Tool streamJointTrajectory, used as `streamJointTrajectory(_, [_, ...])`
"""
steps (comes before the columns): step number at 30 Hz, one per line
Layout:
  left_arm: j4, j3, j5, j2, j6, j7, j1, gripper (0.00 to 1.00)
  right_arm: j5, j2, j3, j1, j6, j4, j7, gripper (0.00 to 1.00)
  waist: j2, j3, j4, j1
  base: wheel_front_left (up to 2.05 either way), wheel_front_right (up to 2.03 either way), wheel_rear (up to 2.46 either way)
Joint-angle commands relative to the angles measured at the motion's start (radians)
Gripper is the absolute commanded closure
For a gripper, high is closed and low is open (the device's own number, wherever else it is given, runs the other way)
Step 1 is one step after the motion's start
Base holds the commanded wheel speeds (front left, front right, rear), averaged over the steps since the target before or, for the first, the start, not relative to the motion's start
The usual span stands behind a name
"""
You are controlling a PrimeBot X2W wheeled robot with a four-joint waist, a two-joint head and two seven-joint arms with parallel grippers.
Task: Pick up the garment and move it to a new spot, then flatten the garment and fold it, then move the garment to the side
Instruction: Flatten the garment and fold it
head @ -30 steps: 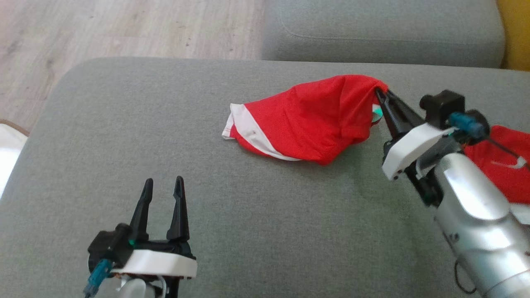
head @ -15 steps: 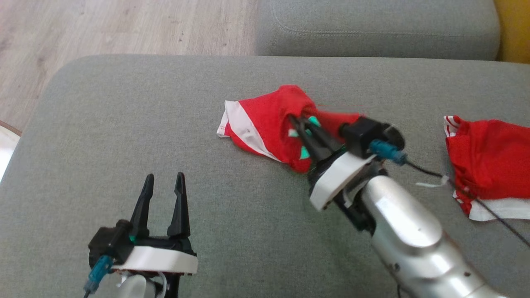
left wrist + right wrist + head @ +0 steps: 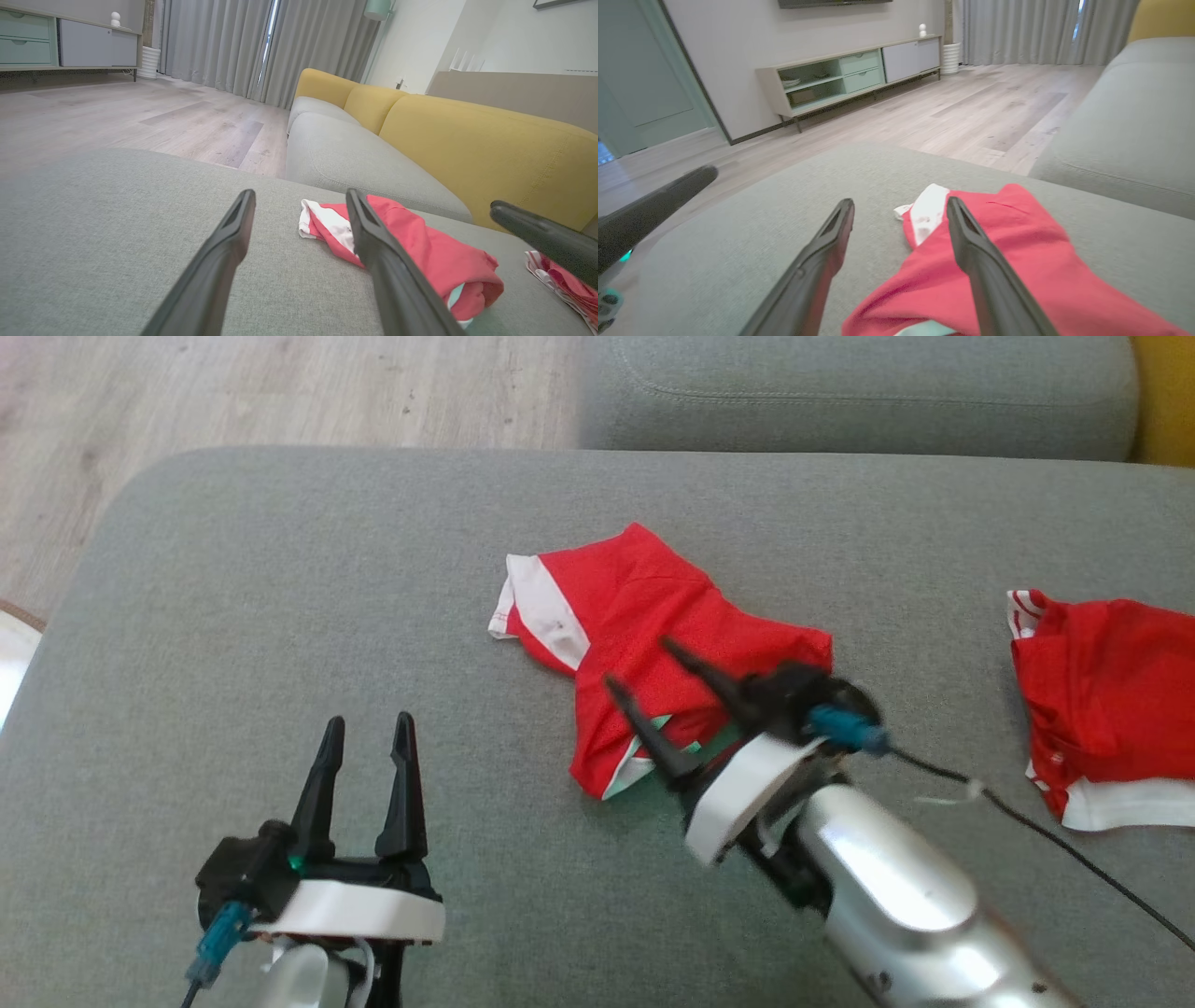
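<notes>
Red garment [image 3: 635, 607] lies crumpled at the grey cushion's [image 3: 280, 569] middle, our right gripper [image 3: 637, 662] and left gripper [image 3: 369, 719] both spread empty, so we judge flattening next: grasp opposite edges.

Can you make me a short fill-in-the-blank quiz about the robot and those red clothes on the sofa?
The right hand hovers above the red garment with fingers ____.
That garment lies on a ____ cushion.
A second garment lies toward the robot's ____ side.
Missing words: open; grey; right.
</notes>
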Motion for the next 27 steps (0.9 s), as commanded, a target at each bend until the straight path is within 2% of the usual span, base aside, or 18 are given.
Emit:
streamJointTrajectory(1, [-0.029,0.034,-0.007,0.001,0.001,-0.008,-0.037,0.0,-0.012,0.021,-0.029,-0.013,-0.001,-0.027,-0.022,0.0,0.0,-0.002,-0.005,0.0,0.0,0.0,0.0])
streamJointTrajectory(7, [-0.04,0.04,-0.009,0.001,0.007,-0.008,-0.029,0.0,-0.084,0.021,-0.235,0.051,-0.001,-0.061,-0.066,0.0,0.0,-0.012,-0.033,0.0,0.0,0.0,0.0])
streamJointTrajectory(14, [-0.056,0.04,-0.004,0.001,0.007,-0.008,-0.023,0.0,-0.173,0.02,-0.498,0.185,-0.001,-0.184,-0.089,0.0,0.0,-0.014,-0.066,0.0,0.0,0.0,0.0])
streamJointTrajectory(17, [-0.057,0.035,0.0,0.001,0.005,-0.008,-0.027,0.0,-0.187,0.02,-0.575,0.256,-0.001,-0.218,-0.089,0.0,0.0,-0.008,-0.071,0.0,0.0,0.0,0.0])
streamJointTrajectory(22, [-0.06,0.027,0.0,0.001,0.002,-0.008,-0.035,0.0,-0.158,0.021,-0.601,0.337,-0.001,-0.241,-0.087,0.0,0.0,0.006,-0.069,0.0,0.0,0.0,0.0])
streamJointTrajectory(27, [-0.057,0.017,-0.002,0.001,-0.002,-0.008,-0.045,0.0,-0.139,0.021,-0.578,0.325,-0.001,-0.233,-0.064,0.0,0.0,0.025,-0.05,0.0,0.0,0.0,0.0])
